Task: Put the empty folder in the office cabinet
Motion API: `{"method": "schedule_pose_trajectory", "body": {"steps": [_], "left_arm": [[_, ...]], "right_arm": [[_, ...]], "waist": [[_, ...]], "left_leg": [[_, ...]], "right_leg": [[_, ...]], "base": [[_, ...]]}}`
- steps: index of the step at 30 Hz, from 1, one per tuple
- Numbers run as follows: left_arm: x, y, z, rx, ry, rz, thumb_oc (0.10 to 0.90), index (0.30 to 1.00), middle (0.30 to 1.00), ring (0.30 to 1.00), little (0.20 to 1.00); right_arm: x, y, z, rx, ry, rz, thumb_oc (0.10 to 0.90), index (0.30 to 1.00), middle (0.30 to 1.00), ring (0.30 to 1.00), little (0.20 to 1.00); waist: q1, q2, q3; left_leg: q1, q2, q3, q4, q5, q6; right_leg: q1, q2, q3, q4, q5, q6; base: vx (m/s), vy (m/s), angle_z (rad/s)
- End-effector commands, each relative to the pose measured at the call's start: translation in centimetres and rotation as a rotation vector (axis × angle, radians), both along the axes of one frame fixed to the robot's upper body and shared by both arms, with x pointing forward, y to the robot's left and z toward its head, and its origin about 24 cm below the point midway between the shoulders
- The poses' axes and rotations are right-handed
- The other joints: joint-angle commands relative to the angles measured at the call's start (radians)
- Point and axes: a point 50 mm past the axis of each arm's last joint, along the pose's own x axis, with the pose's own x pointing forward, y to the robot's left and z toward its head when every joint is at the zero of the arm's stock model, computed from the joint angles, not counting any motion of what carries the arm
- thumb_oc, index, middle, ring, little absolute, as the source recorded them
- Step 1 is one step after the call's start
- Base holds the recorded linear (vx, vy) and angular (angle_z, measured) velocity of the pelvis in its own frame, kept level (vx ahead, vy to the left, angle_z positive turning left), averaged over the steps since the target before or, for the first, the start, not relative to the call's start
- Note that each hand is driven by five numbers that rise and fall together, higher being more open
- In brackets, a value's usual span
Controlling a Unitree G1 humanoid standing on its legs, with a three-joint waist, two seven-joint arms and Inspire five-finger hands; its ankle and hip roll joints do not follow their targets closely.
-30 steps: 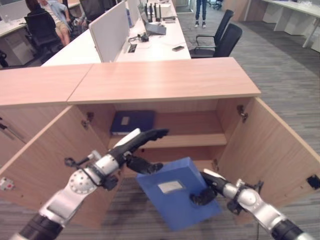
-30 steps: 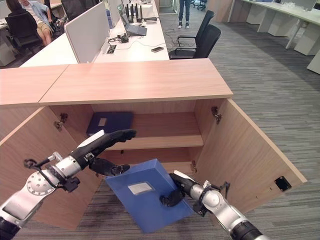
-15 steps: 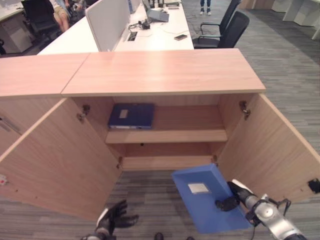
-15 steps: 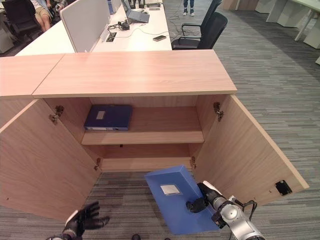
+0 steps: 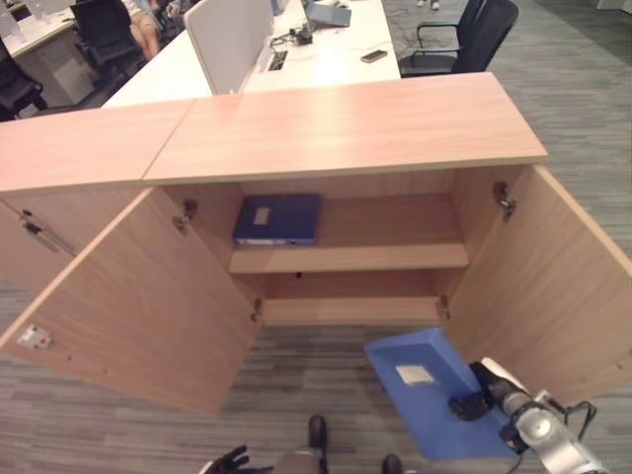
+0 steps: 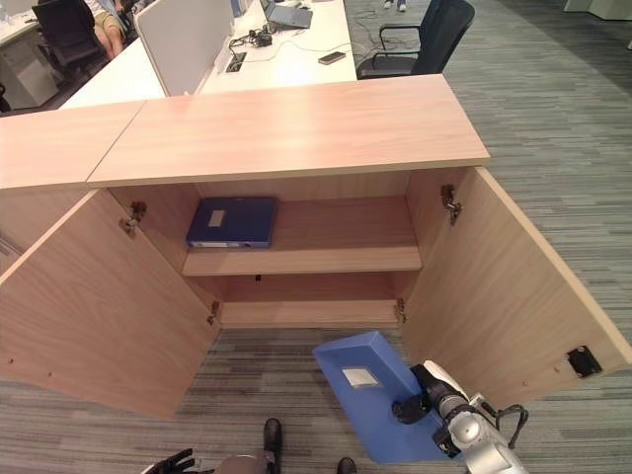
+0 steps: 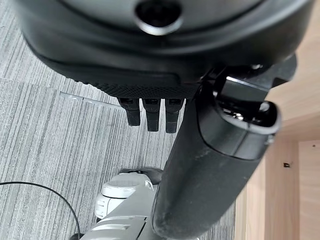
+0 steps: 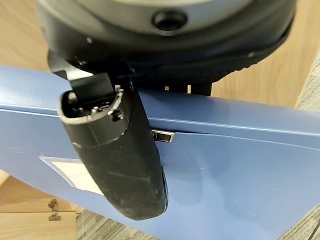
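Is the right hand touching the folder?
Touching. In the right wrist view, the right hand lays its thumb across the folder, pinching its edge.

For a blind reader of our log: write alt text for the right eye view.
The robot's right hand grips a blue folder low over the carpet, in front of an open wooden cabinet. Both cabinet doors stand wide open, and a darker blue folder lies flat at the left of the upper shelf. The left hand is at the bottom edge.
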Motion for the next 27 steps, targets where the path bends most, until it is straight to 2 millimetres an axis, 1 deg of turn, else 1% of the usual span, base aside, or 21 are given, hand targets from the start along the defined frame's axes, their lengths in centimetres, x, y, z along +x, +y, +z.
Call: {"method": "schedule_pose_trajectory", "body": {"steps": [1, 4, 5, 6, 8, 9, 12, 13, 14, 15, 16, 17, 18, 19, 20, 21, 22, 23, 25, 26, 27], "left_arm": [[0.8, 2.4, 0.9, 0.063, -0.075, 0.067, 0.8, 0.9, 0.9, 0.9, 0.9], [0.6, 2.3, 0.9, 0.061, -0.073, 0.069, 0.8, 0.9, 0.9, 0.9, 0.9], [0.6, 2.4, 0.9, 0.064, -0.068, 0.069, 0.8, 0.9, 0.9, 0.9, 0.9], [0.8, 2.7, 1.0, 0.076, -0.073, 0.072, 0.8, 0.9, 0.9, 0.9, 0.9], [1.0, 2.9, 1.1, 0.082, -0.078, 0.072, 0.8, 0.9, 0.9, 0.9, 0.9], [1.0, 2.9, 1.1, 0.082, -0.078, 0.072, 0.8, 0.9, 0.9, 0.9, 0.9], [0.9, 3.2, 1.0, 0.103, -0.053, 0.054, 0.8, 0.9, 0.9, 0.9, 0.9], [0.9, 3.5, 1.0, 0.12, -0.041, 0.044, 0.8, 0.9, 0.9, 0.9, 0.9], [0.9, 3.5, 1.0, 0.119, -0.042, 0.044, 0.8, 0.9, 0.9, 0.9, 0.9], [0.9, 3.7, 1.0, 0.129, -0.033, 0.036, 0.8, 0.9, 0.9, 0.9, 0.9], [0.9, 3.8, 0.9, 0.148, -0.009, 0.004, 0.8, 0.9, 0.9, 0.9, 0.9], [0.9, 3.8, 0.9, 0.148, -0.009, 0.004, 0.8, 0.9, 0.9, 0.9, 0.9], [0.9, 3.9, 0.8, 0.161, 0.008, -0.015, 0.8, 0.9, 0.9, 0.9, 0.9], [0.9, 3.9, 0.8, 0.161, 0.008, -0.015, 0.8, 0.9, 0.9, 0.9, 0.9], [0.8, 4.0, 0.7, 0.167, 0.023, -0.029, 0.8, 0.9, 0.9, 0.9, 0.9], [0.3, 4.0, 0.6, 0.169, 0.057, -0.057, 0.8, 0.9, 0.9, 0.9, 0.9], [0.3, 4.0, 0.6, 0.169, 0.057, -0.057, 0.8, 0.9, 0.9, 0.9, 0.9], [0.0, 4.0, 0.5, 0.171, 0.072, -0.069, 0.8, 0.9, 0.9, 0.9, 0.9], [-0.7, 4.1, 0.3, 0.177, 0.119, -0.072, 0.8, 0.9, 0.9, 0.9, 0.9], [-1.3, 4.1, 0.1, 0.182, 0.152, -0.08, 0.8, 0.9, 0.9, 0.9, 0.9], [-1.3, 4.1, 0.1, 0.182, 0.152, -0.08, 0.8, 0.9, 0.9, 0.9, 0.9]], "right_arm": [[2.6, 0.5, 2.9, -0.008, -0.163, 0.07, 0.4, 0.3, 0.3, 0.3, 0.3], [2.4, 0.9, 2.5, 0.002, -0.152, 0.073, 0.4, 0.3, 0.3, 0.3, 0.3], [2.4, 1.1, 2.3, 0.009, -0.149, 0.075, 0.4, 0.3, 0.3, 0.3, 0.3], [2.6, 1.6, 2.2, 0.02, -0.149, 0.084, 0.4, 0.3, 0.3, 0.3, 0.3], [2.8, 2.0, 2.2, 0.023, -0.147, 0.101, 0.4, 0.3, 0.3, 0.3, 0.3], [2.8, 2.0, 2.2, 0.024, -0.147, 0.101, 0.4, 0.3, 0.3, 0.3, 0.3], [3.7, 2.9, 2.3, 0.039, -0.16, 0.13, 0.4, 0.3, 0.3, 0.3, 0.3], [4.2, 3.5, 2.5, 0.054, -0.173, 0.145, 0.4, 0.3, 0.3, 0.3, 0.3], [4.2, 3.5, 2.5, 0.053, -0.174, 0.145, 0.4, 0.3, 0.3, 0.3, 0.3], [4.4, 3.8, 2.6, 0.056, -0.177, 0.155, 0.4, 0.3, 0.3, 0.3, 0.3], [4.7, 4.1, 2.5, 0.059, -0.181, 0.161, 0.4, 0.3, 0.3, 0.3, 0.3], [4.7, 4.1, 2.5, 0.06, -0.181, 0.161, 0.4, 0.3, 0.3, 0.3, 0.3], [5.0, 4.5, 2.6, 0.066, -0.19, 0.165, 0.4, 0.3, 0.3, 0.3, 0.3], [5.0, 4.5, 2.6, 0.066, -0.19, 0.165, 0.4, 0.3, 0.3, 0.3, 0.3], [5.1, 4.6, 2.6, 0.072, -0.194, 0.163, 0.4, 0.3, 0.3, 0.3, 0.3], [5.0, 5.1, 2.6, 0.111, -0.194, 0.161, 0.4, 0.3, 0.3, 0.3, 0.3], [5.0, 5.1, 2.6, 0.111, -0.195, 0.161, 0.4, 0.3, 0.3, 0.3, 0.3], [4.9, 5.1, 2.6, 0.123, -0.196, 0.154, 0.4, 0.3, 0.3, 0.3, 0.3], [4.8, 5.7, 2.5, 0.168, -0.208, 0.14, 0.4, 0.3, 0.3, 0.3, 0.3], [5.0, 6.5, 2.8, 0.216, -0.222, 0.144, 0.4, 0.3, 0.3, 0.3, 0.3], [5.0, 6.5, 2.8, 0.215, -0.222, 0.144, 0.4, 0.3, 0.3, 0.3, 0.3]], "waist": [[0.027, -0.054, -0.063], [0.026, -0.057, -0.067], [0.026, -0.063, -0.067], [0.032, -0.075, -0.063], [0.041, -0.085, -0.062], [0.042, -0.085, -0.064], [0.051, -0.1, -0.062], [0.057, -0.109, -0.061], [0.058, -0.107, -0.063], [0.061, -0.113, -0.061], [0.065, -0.117, -0.064], [0.066, -0.117, -0.064], [0.065, -0.114, -0.062], [0.065, -0.114, -0.062], [0.063, -0.109, -0.059], [0.052, -0.098, -0.046], [0.053, -0.098, -0.046], [0.049, -0.092, -0.04], [0.042, -0.082, -0.026], [0.034, -0.072, -0.012], [0.034, -0.072, -0.012]], "left_leg": [[-0.081, 0.001, 0.019, -0.006, 0.114, -0.004], [-0.079, -0.004, 0.029, -0.001, 0.105, 0.005], [-0.089, -0.007, 0.035, 0.014, 0.097, 0.009], [-0.121, -0.023, 0.045, 0.076, 0.065, 0.022], [-0.153, -0.036, 0.062, 0.129, 0.028, 0.037], [-0.156, -0.035, 0.063, 0.133, 0.025, 0.038], [-0.183, -0.044, 0.098, 0.179, -0.019, 0.061], [-0.19, -0.054, 0.113, 0.197, -0.048, 0.075], [-0.192, -0.051, 0.113, 0.195, -0.046, 0.075], [-0.191, -0.06, 0.12, 0.205, -0.065, 0.085], [-0.179, -0.076, 0.131, 0.199, -0.087, 0.103], [-0.179, -0.076, 0.131, 0.198, -0.087, 0.103], [-0.15, -0.092, 0.138, 0.181, -0.102, 0.123], [-0.15, -0.092, 0.139, 0.181, -0.102, 0.123], [-0.132, -0.104, 0.14, 0.173, -0.108, 0.136], [-0.089, -0.118, 0.132, 0.154, -0.118, 0.161], [-0.089, -0.119, 0.133, 0.153, -0.118, 0.161], [-0.065, -0.127, 0.126, 0.139, -0.122, 0.17], [-0.017, -0.134, 0.116, 0.112, -0.13, 0.184], [0.023, -0.13, 0.111, 0.087, -0.132, 0.186], [0.023, -0.129, 0.111, 0.086, -0.132, 0.186]], "right_leg": [[0.082, -0.012, 0.01, 0.068, -0.177, 0.04], [0.097, -0.024, 0.014, 0.05, -0.176, 0.05], [0.099, -0.034, 0.015, 0.047, -0.176, 0.055], [0.1, -0.061, 0.018, 0.045, -0.174, 0.067], [0.088, -0.091, 0.019, 0.049, -0.165, 0.085], [0.085, -0.091, 0.021, 0.049, -0.165, 0.086], [0.058, -0.129, 0.04, 0.057, -0.137, 0.111], [0.046, -0.151, 0.043, 0.062, -0.124, 0.127], [0.043, -0.149, 0.044, 0.06, -0.121, 0.126], [0.036, -0.162, 0.043, 0.068, -0.113, 0.136], [0.013, -0.187, 0.042, 0.105, -0.065, 0.157], [0.012, -0.188, 0.043, 0.106, -0.065, 0.157], [-0.03, -0.211, 0.045, 0.186, -0.004, 0.168], [-0.031, -0.212, 0.046, 0.187, -0.004, 0.168], [-0.054, -0.225, 0.048, 0.243, 0.039, 0.167], [-0.099, -0.243, 0.054, 0.365, 0.108, 0.142], [-0.099, -0.243, 0.055, 0.366, 0.108, 0.143], [-0.113, -0.247, 0.056, 0.418, 0.122, 0.133], [-0.173, -0.258, 0.04, 0.522, 0.134, 0.114], [-0.242, -0.238, 0.019, 0.536, 0.107, 0.095], [-0.242, -0.237, 0.019, 0.535, 0.108, 0.095]], "base": [[0.13, 0.097, -0.31], [0.19, 0.169, -0.19], [0.14, 0.171, 0.02], [0.18, 0.24, 0.0], [0.11, 0.189, -0.04], [0.06, 0.142, -0.13], [0.1, 0.203, -0.3], [0.11, 0.192, -0.36], [0.11, 0.185, -0.41], [0.12, 0.208, -0.36], [0.13, 0.21, -0.32], [0.15, 0.276, -0.17], [0.06, 0.129, -0.08], [0.09, 0.206, -0.1], [0.08, 0.221, -0.05], [0.08, 0.22, -0.08], [0.08, 0.211, 0.03], [0.07, 0.138, 0.06], [0.12, 0.177, 0.09], [0.1, 0.099, 0.02], [0.11, 0.041, -0.01]]}}
